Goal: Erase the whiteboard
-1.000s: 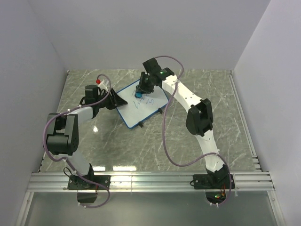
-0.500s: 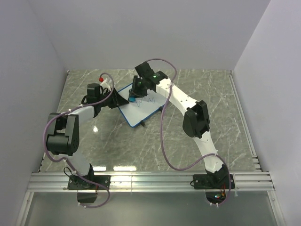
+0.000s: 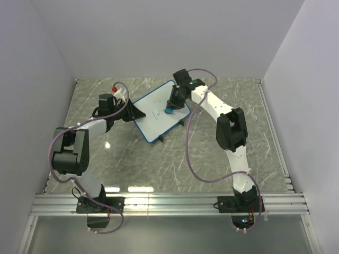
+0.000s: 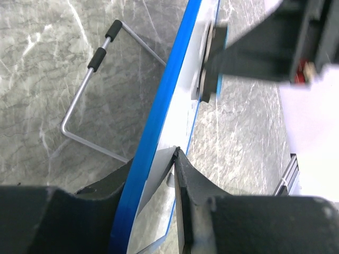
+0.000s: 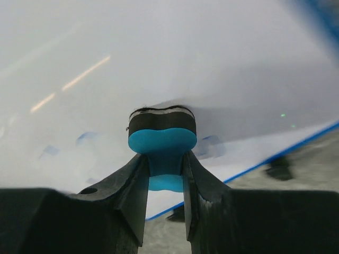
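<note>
**Erasing under way, scribble left near the board's middle**

The whiteboard [image 3: 153, 126] sits askew on the marble tabletop [image 3: 254, 137] with one gripper at each side of it. The left gripper [image 4: 175, 154] is pressed together on the whiteboard's blue rim at its left edge, seemingly to steady it. In the left wrist view a wire foot [image 4: 89, 101] pokes out from under the whiteboard on the side facing away from the writing surface. That edge is lifted clear of the table.

The right gripper [image 5: 163, 165] pinches the eraser [image 5: 162, 135] by its blue grip. The dark felt face is turned toward the whiteboard's white surface and looks to be touching it, close to the right edge. From above, the eraser [image 3: 169, 110] lies just to the right of a dark scribble [image 3: 157, 114] near the whiteboard's centre.

As a judgement, the job is partly done. The white surface around the eraser looks mostly clean, with only faint bluish smudges [image 5: 86, 138] beside the felt. The scribble toward the centre is unwiped. What is left is to wipe across that scribble and go over the pale residue. The near corner of the whiteboard appears free of marks.
</note>
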Tool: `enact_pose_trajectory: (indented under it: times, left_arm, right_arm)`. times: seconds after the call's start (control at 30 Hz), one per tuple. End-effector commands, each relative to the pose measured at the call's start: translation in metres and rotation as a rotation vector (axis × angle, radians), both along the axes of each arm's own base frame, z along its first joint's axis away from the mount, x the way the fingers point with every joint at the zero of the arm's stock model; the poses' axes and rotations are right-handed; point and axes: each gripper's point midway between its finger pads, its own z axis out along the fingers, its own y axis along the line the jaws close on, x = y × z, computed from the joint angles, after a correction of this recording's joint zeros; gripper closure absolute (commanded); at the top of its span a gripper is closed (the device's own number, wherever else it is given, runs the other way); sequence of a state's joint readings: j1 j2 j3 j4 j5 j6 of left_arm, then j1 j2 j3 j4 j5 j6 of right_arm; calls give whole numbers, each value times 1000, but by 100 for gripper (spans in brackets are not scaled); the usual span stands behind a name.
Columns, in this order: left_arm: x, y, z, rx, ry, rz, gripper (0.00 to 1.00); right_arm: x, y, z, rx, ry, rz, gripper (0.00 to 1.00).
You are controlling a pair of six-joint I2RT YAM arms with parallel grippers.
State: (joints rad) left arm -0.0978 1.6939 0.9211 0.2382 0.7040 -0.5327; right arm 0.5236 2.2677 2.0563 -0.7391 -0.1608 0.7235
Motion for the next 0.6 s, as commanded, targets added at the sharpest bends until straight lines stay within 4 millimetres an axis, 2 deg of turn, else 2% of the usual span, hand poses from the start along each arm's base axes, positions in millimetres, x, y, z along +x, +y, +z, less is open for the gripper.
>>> enact_pose_trajectory:
  times: [0.0, 0.1, 0.13, 0.2, 0.23, 0.27, 0.3, 0.33, 0.37, 0.43, 0.5, 0.53, 0.57]
  left_arm:
    - [-12, 7, -30, 116, 67, 23, 91]
    - [-12, 7, -30, 119, 67, 21, 91]
    - [-12, 7, -30, 118, 67, 20, 92]
    - [-12, 7, -32, 124, 68, 20, 96]
    - [-13, 7, -33, 124, 70, 18, 97]
    - [-13, 8, -33, 125, 72, 21, 99]
    - [-13, 8, -34, 125, 71, 21, 100]
    - [-13, 7, -36, 125, 76, 19, 100]
    - [-12, 7, -35, 125, 73, 21, 100]
    - [-12, 7, -38, 128, 77, 19, 100]
    - [-11, 7, -38, 129, 77, 19, 100]
    - [-11, 6, -39, 130, 79, 19, 100]
    - [-11, 6, -40, 131, 78, 18, 100]
  right_arm:
    - [29, -59, -47, -173, 20, -140, 100]
    - [34, -51, -38, -153, 5, -133, 100]
    - [37, -42, -29, -121, -6, -138, 100]
    - [34, -16, -11, -48, -10, -121, 100]
    - [38, 1, 12, -2, -57, -104, 100]
    - [37, 14, 25, 25, -79, -89, 100]
    - [29, 38, 31, 62, -79, -61, 100]
    - [29, 53, 53, 108, -112, -49, 100]
    - [25, 65, 59, 142, -115, -37, 100]
    - [6, 93, 62, 215, -69, -10, 100]
    - [-5, 110, 59, 251, -49, 18, 100]
    - [-18, 123, 56, 258, -32, 59, 100]
    - [-25, 127, 53, 248, -23, 76, 100]
